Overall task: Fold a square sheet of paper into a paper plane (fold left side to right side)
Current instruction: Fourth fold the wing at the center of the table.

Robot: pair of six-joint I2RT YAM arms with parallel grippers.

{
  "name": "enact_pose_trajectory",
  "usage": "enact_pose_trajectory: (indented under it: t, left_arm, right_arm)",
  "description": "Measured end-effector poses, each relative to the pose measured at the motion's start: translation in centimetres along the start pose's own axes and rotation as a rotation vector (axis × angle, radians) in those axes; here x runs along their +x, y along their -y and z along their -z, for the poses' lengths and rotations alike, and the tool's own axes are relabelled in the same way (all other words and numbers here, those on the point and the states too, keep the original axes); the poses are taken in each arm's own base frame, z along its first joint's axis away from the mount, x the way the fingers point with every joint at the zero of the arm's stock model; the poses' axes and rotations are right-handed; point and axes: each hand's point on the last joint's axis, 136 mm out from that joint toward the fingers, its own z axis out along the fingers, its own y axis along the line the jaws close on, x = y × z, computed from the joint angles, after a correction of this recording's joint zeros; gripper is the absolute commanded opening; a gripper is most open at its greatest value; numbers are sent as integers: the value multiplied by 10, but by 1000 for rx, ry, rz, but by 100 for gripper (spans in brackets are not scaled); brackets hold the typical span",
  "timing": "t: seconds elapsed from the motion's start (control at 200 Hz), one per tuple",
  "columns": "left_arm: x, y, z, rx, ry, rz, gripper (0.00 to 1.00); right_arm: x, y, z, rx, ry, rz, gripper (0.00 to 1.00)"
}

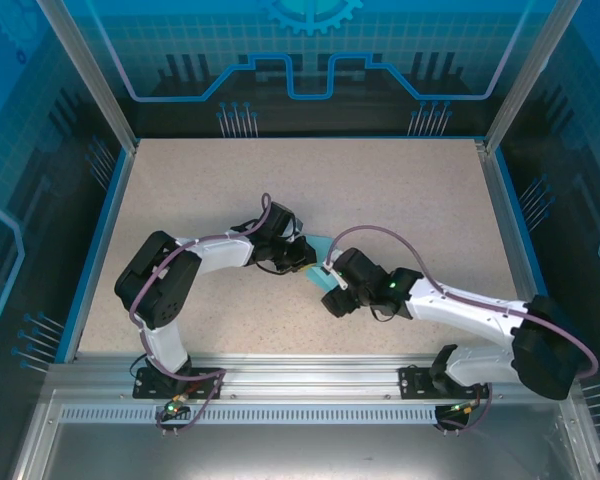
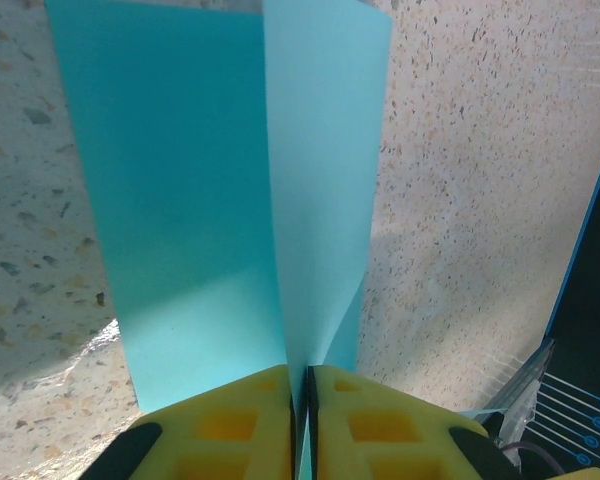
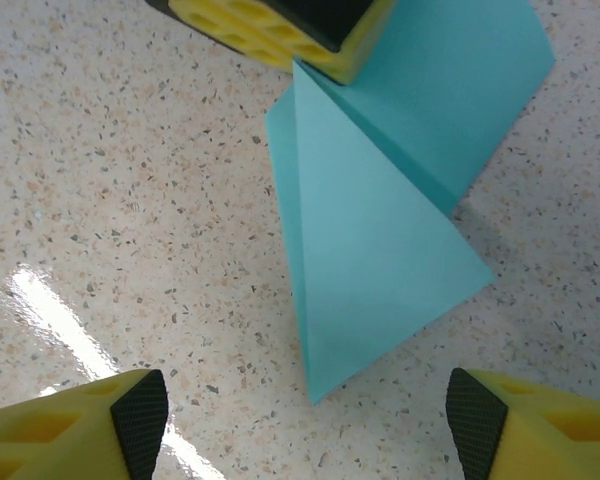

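The turquoise sheet of paper [image 1: 316, 248] lies mid-table between the two arms, folded into a creased shape with a point. In the left wrist view a raised flap of the paper [image 2: 320, 180] stands upright from the flat part and runs into my left gripper [image 2: 302, 378], which is shut on its edge. The right wrist view shows the paper's [image 3: 370, 240] pointed tip toward my right gripper [image 3: 308, 425], which is open, well above the table and short of the tip, with nothing between its pads. The left gripper's yellow fingers [image 3: 280, 30] pinch the paper's far end.
The speckled beige tabletop [image 1: 400, 190] is bordered by a blue rim [image 1: 105, 235] and metal frame posts. An aluminium rail [image 1: 310, 375] carrying both arm bases runs along the near edge. A purple cable [image 1: 380, 232] loops above the right wrist.
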Motion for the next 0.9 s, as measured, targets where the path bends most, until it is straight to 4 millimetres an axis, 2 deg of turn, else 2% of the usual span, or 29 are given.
enact_pose_trajectory:
  t: [0.39,0.66,0.9]
  left_arm:
    - [0,0,1,-7,-5,5,14]
    - [-2,5,2,-2,-1,2,14]
    - [-1,4,2,-7,-5,5,15]
  right_arm:
    - [-7,-5,-26,1,-16,67,76]
    - [-6,-5,-50,9,-51,84,69]
    - [-7,1,-60,22,-59,67,61]
